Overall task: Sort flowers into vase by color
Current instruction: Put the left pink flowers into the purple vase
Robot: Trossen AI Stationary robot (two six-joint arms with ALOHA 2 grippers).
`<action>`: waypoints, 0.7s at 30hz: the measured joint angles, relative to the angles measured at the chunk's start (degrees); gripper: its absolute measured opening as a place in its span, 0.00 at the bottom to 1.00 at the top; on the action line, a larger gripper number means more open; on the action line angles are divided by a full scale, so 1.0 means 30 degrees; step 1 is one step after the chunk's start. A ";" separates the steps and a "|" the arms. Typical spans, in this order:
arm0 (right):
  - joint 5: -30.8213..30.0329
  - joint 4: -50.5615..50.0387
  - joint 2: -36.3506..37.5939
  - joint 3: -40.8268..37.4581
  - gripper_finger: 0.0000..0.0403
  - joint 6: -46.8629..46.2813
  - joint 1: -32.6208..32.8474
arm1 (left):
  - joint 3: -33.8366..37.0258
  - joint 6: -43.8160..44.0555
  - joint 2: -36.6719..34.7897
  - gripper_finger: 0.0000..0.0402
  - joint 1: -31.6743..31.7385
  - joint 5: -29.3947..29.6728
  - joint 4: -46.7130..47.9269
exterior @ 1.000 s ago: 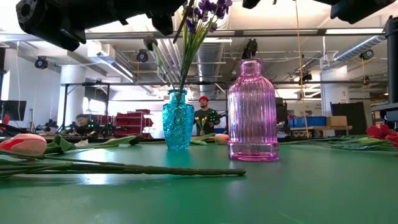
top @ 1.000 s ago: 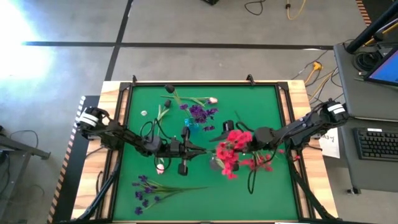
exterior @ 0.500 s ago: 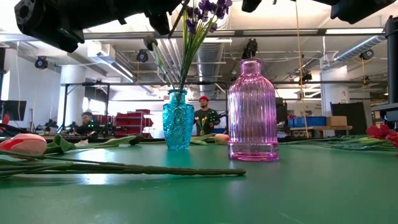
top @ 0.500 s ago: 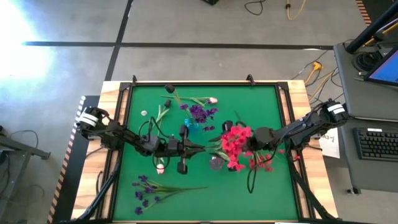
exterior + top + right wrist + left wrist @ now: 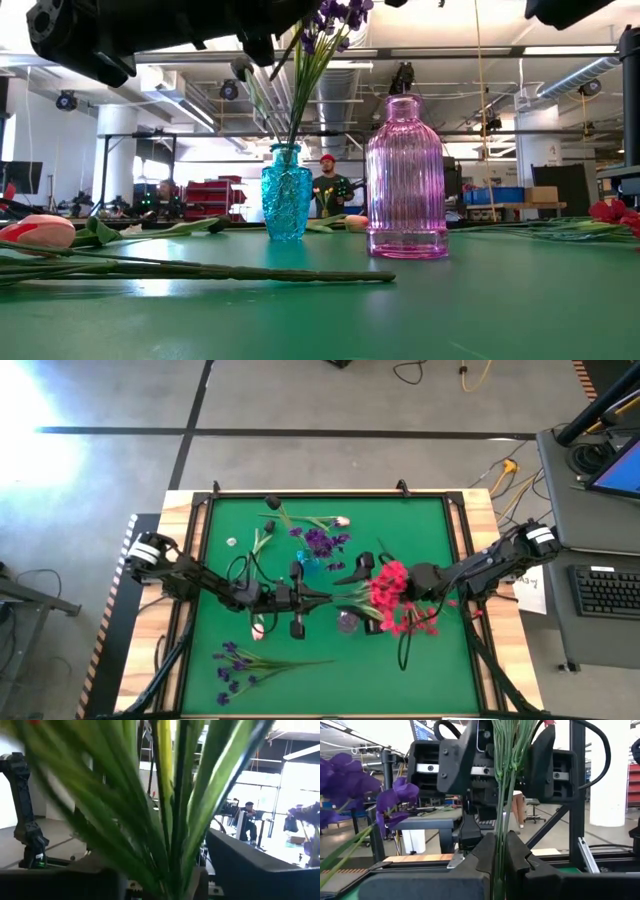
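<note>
A bunch of red flowers [image 5: 390, 585] stands in the air above the middle of the green table [image 5: 430, 520]. My left gripper [image 5: 499, 855] is shut on its green stems [image 5: 505, 795]. Higher up the same stems, my right gripper [image 5: 507, 755] faces the left one, open, with one finger on either side; I cannot tell whether they touch. A pink glass vase [image 5: 405, 175] stands on its base just near of the bunch. A blue vase [image 5: 286, 190] behind it holds purple flowers [image 5: 322, 542]. My left gripper pinches the red bunch's stems [image 5: 500, 837] between its two fingers, several stems together, below the place where my right gripper stands. The fingers come about level from the table's left and lie across the stems. The bunch stands upright above the fingers, lifted clear of the table.
Loose purple flowers [image 5: 240, 663] lie near the front left. Pale tulips lie left of centre [image 5: 258, 628] and at the far edge [image 5: 340, 520]. More red flowers [image 5: 420, 622] lie on the table under my right arm. Free green surface shows at the front right.
The red blossoms have swung toward the table's right and far side, off the pink vase's mouth as seen from above. The stems' lower part has stayed in my left gripper. Both arms have kept their places.
</note>
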State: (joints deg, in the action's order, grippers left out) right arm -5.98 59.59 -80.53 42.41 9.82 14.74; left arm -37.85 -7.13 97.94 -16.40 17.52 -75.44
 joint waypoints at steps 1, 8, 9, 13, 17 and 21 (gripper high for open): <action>-0.0002 -0.0284 0.0000 0.0111 0.52 -0.0034 0.0000 | 0.0000 0.0051 0.0011 0.00 0.0000 0.0004 -0.0004; -0.0037 -0.2127 0.0031 0.0661 0.16 -0.0841 -0.0015 | 0.0000 0.0753 -0.0019 0.03 -0.0015 0.0366 0.0006; -0.0056 -0.2323 0.0042 0.0707 0.11 -0.0932 -0.0015 | 0.0000 0.0920 -0.0019 0.05 -0.0033 0.0351 0.0042; -0.0072 -0.2934 0.0172 0.0736 0.05 -0.1409 -0.0014 | 0.0000 0.1719 -0.0123 0.20 -0.0128 0.0328 0.0702; 0.0000 -0.4280 0.0751 0.0736 0.06 -0.1969 0.0000 | 0.0000 0.2068 -0.0455 0.37 -0.0425 0.0355 0.2029; 0.0007 -0.7314 0.2164 0.0787 0.05 -0.3148 0.0000 | 0.0000 0.2274 -0.1401 0.51 -0.0665 0.0355 0.4310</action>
State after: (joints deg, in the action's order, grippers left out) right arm -5.96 37.64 -74.04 44.77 0.38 14.74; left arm -37.85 -0.31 93.74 -18.40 18.58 -62.51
